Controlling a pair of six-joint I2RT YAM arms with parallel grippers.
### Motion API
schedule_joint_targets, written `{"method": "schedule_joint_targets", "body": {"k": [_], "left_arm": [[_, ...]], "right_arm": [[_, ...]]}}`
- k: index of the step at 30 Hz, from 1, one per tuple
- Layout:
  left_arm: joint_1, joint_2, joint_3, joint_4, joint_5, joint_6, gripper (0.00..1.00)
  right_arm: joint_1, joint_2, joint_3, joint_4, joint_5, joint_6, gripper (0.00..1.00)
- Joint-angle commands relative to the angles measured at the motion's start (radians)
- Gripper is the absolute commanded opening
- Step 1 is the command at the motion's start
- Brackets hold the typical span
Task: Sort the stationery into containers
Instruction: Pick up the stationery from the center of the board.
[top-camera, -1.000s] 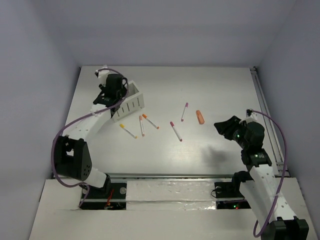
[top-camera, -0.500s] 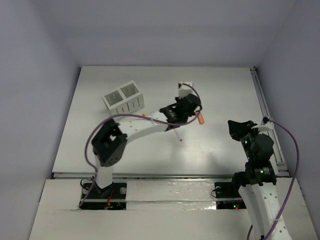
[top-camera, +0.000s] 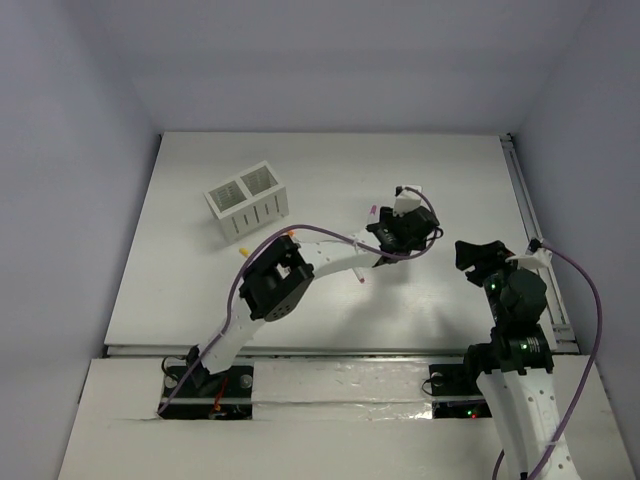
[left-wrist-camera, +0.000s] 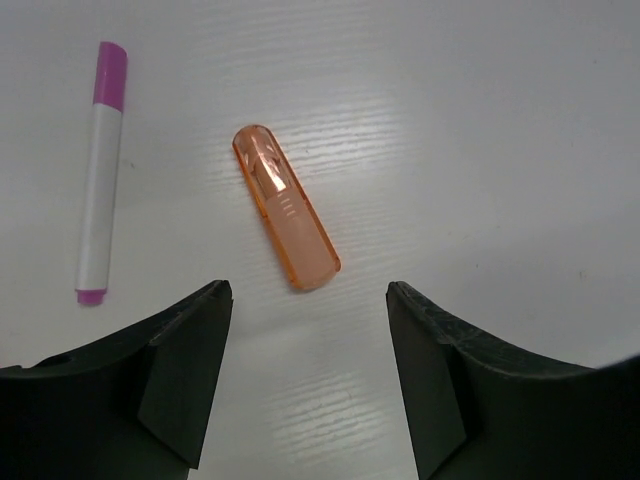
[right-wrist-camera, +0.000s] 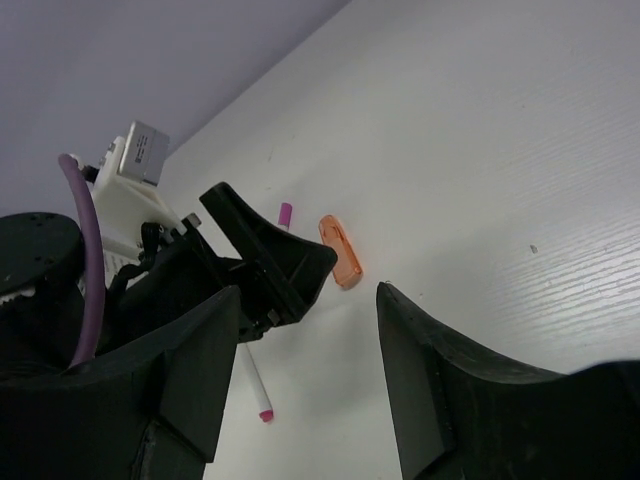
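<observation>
Left hand (left-wrist-camera: 305, 296) moved over orange capsule (left-wrist-camera: 286, 221), open

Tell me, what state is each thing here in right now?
left end effector, open, above the orange capsule, holding nothing.
right end effector, open, empty.
orange capsule, lying flat, ungripped.
magenta-capped pen, lying flat, cap on.
white slatted box, upright, open-topped.
</observation>
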Motion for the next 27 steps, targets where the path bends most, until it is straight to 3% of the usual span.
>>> {"method": "schedule_joint_targets", "body": {"k": [1, 8, 15, 21, 27], "left_arm": [[0.005, 0.015, 0.072, -0.027, -0.032, -0.018, 0.6], [0.045, 0.122, 0.173, -0.064, -0.026, -0.031, 0.53], [0.045, 0.208, 0.287, -0.093, 0.014, -0.032, 0.53], [0.054, 0.237, 0.286, -0.119, -0.014, -0.034, 0.48], [0.063, 0.266, 0.301, -0.159, -0.044, -0.009, 0.21]], "right_arm": [[0.005, -0.011, 0.014, 0.007, 0.006, -0.014, 0.62], [0.005, -0.029, 0.008, 0.01, -0.006, -0.016, 0.59], [0.005, -0.025, 0.003, 0.023, -0.031, -0.025, 0.58], [0.005, 0.005, 0.013, 0.022, -0.036, -0.031, 0.58], [0.005, 0.003, 0.011, 0.016, -0.005, -0.036, 0.58]]}}
